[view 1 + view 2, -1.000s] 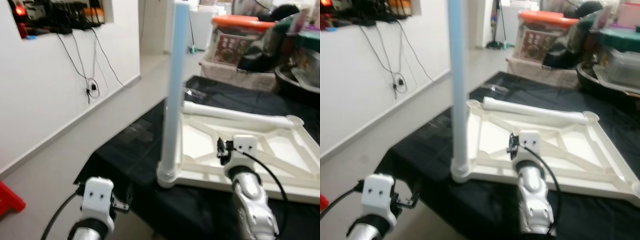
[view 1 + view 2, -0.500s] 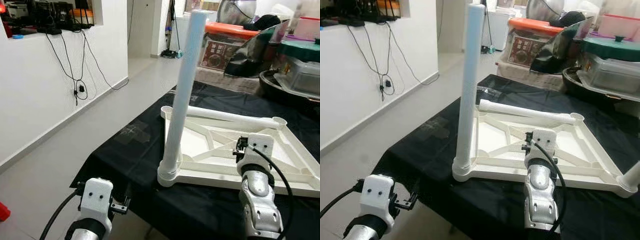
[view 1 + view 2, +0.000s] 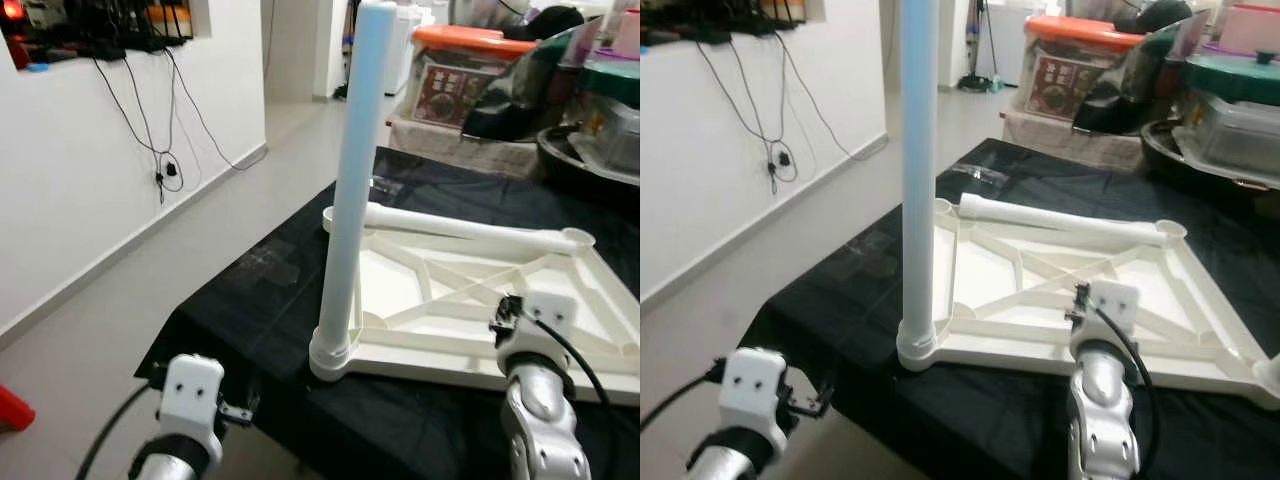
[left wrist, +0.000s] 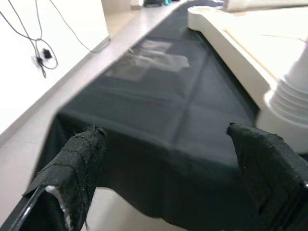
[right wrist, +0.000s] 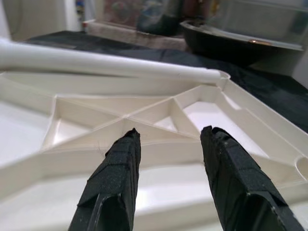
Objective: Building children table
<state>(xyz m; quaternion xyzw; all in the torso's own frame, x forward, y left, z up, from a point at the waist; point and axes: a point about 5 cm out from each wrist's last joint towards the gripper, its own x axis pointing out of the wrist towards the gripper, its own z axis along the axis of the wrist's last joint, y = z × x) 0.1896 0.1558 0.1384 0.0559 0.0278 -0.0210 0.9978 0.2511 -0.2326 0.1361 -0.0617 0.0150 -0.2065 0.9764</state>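
Right gripper (image 5: pixel 168 178) hovers spread and empty over the near edge of the upturned tabletop (image 3: pixel 1060 280); left gripper (image 4: pixel 168 163), also spread, hangs off the black cloth's (image 3: pixel 260 290) corner. One leg (image 3: pixel 345 190) stands socketed (near-left corner); another leg (image 3: pixel 1060 222) lies along the far edge, probably next to grasp.

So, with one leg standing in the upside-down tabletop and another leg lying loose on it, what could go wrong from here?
1. The upright leg stands tall in a corner socket near the edge of the black-covered table. A bump from either arm might tilt it or loosen it.
2. The loose leg lies across the far rim of the tabletop; it could roll away when touched.
3. The right claw is open over the ribs and may catch on them when it reaches forward.
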